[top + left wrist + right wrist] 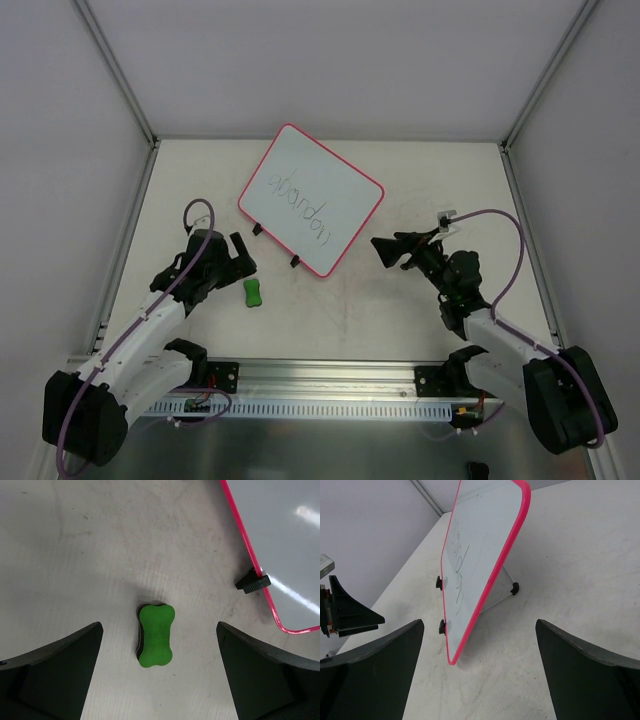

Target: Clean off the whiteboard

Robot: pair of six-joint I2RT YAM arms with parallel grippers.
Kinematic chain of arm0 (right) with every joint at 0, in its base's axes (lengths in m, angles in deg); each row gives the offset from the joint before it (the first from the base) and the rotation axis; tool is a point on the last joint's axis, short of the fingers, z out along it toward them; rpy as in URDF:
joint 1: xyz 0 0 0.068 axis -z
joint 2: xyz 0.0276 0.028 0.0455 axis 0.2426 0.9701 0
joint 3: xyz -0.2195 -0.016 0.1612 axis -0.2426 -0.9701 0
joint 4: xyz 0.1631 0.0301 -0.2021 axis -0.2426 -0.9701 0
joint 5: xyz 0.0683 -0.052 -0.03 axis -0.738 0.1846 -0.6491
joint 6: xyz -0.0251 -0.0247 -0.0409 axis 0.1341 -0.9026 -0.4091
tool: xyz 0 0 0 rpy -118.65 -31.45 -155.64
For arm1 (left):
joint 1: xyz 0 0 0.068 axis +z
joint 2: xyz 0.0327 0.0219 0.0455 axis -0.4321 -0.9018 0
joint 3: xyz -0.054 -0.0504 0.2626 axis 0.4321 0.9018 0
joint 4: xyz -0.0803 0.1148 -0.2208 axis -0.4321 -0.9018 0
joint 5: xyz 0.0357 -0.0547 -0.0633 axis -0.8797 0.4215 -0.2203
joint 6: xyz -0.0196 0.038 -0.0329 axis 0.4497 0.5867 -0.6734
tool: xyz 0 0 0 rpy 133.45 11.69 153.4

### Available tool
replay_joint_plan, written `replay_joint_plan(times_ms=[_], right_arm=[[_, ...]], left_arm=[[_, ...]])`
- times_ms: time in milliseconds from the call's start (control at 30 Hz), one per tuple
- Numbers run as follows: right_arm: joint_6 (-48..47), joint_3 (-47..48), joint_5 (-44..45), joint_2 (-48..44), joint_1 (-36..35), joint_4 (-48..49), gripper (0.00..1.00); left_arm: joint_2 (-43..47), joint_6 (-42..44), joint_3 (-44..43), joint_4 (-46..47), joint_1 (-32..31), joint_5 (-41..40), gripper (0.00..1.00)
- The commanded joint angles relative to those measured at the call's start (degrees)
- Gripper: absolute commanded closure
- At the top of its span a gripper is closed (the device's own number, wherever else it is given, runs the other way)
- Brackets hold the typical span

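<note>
The whiteboard, white with a pink-red frame and dark handwriting, leans on its stand at the table's middle back. It also shows in the left wrist view and the right wrist view. A small green eraser lies on the table in front of the board's left part; in the left wrist view the eraser lies flat ahead of the jaws. My left gripper is open and empty, just left of the eraser. My right gripper is open and empty, right of the board's near corner.
Two black clips stick out from the board's near edge. A rear stand foot props the board. White walls with metal posts enclose the table. A metal rail runs along the near edge.
</note>
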Motion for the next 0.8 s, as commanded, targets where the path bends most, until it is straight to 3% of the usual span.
replay_joint_plan(times_ms=[0, 333, 767], right_arm=[[3.21, -0.49, -2.02, 3.55, 0.49, 10.9, 0.01], [11.29, -1.73, -3.0, 20.5, 0.58, 35.23, 0.01], [10.33, -0.05, -3.34, 23.34, 0.58, 37.37, 0.01]], left_arm=[[0.16, 0.71, -2.7, -4.11, -0.99, 1.61, 0.01], [-10.38, 3.17, -6.04, -8.07, -3.62, -0.4, 0.02], [-19.96, 3.35, -9.38, -8.07, -9.07, -1.99, 0.09]])
